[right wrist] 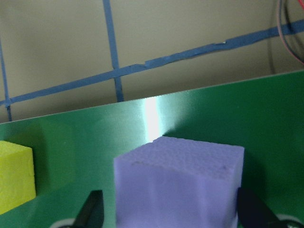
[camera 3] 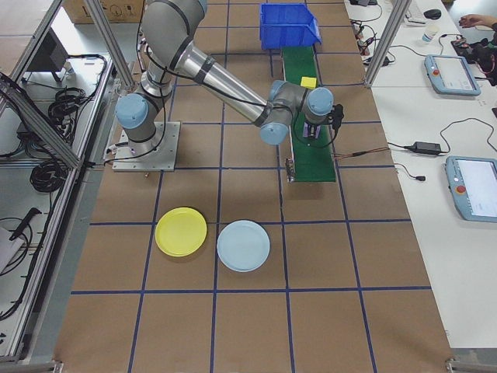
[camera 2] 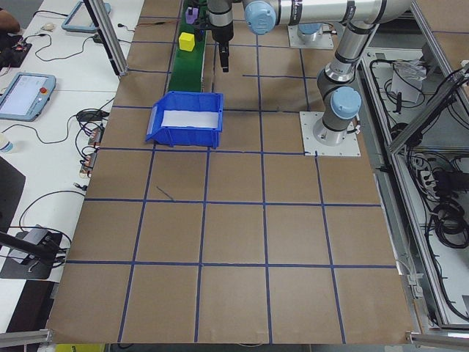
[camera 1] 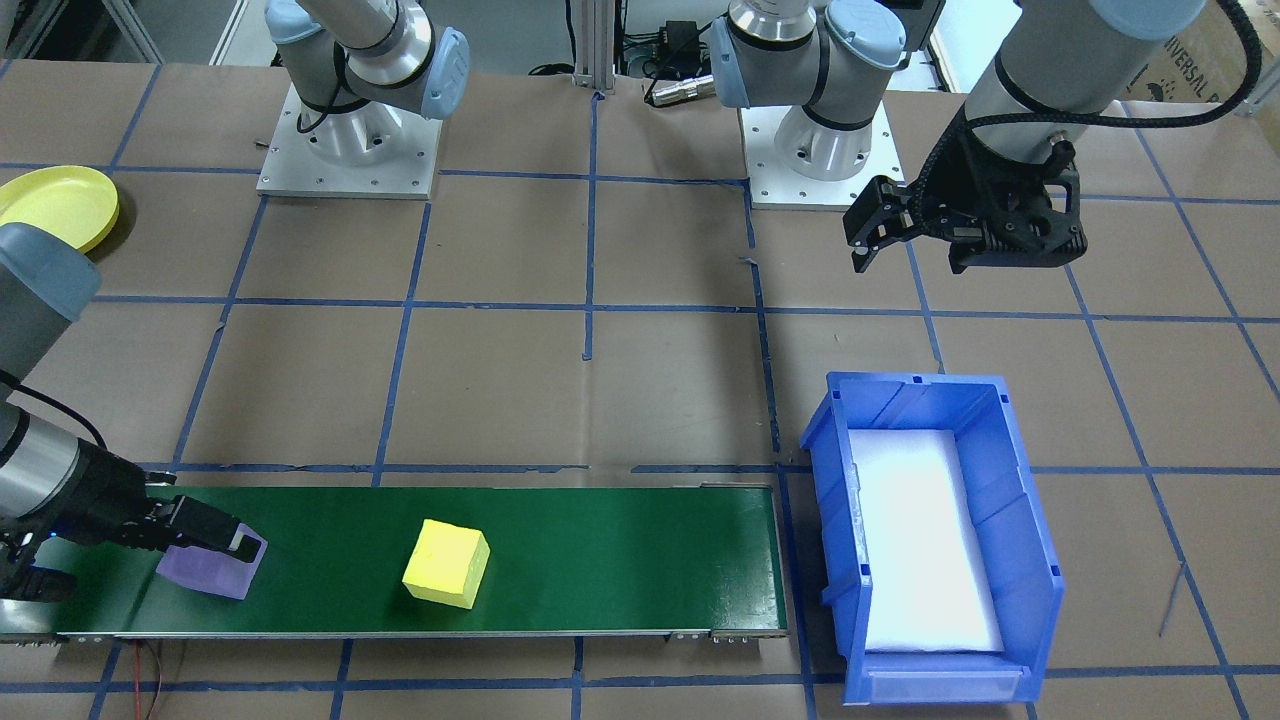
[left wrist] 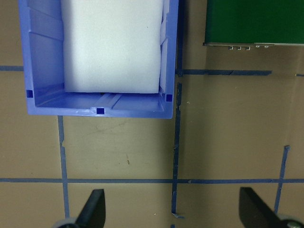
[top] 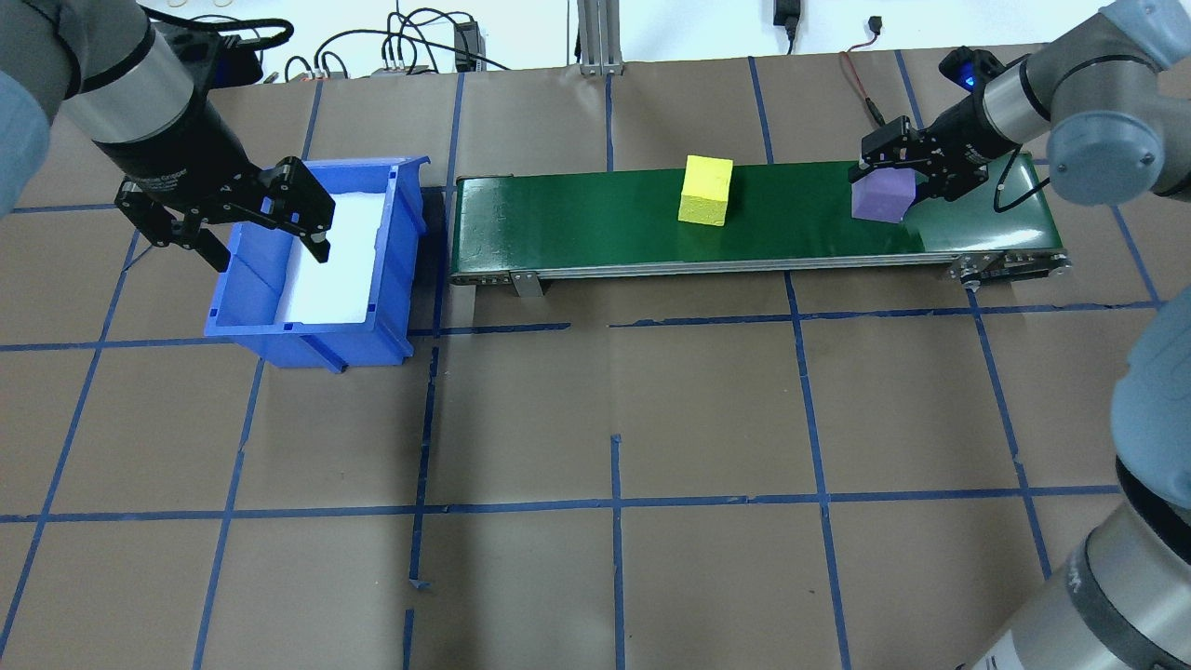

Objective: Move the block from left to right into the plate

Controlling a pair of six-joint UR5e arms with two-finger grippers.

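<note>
— Which step is this?

— The grab. The right tool has its fingers either side of the purple block on the green belt; whether it pinches yet, I can't tell. The left tool hangs spread wide above the bare table beside the blue bin.

— Next?

— Probably clamp, lift, carry to a plate.

— Its long axis?

— None; it's a cube, slightly skewed to the belt.

brown paper-covered tabletop gridded with blue tape lines, aluminium frame posts at its edges, white side benches strewn with black cables and teach pendant tablets, bright even overhead light
</note>
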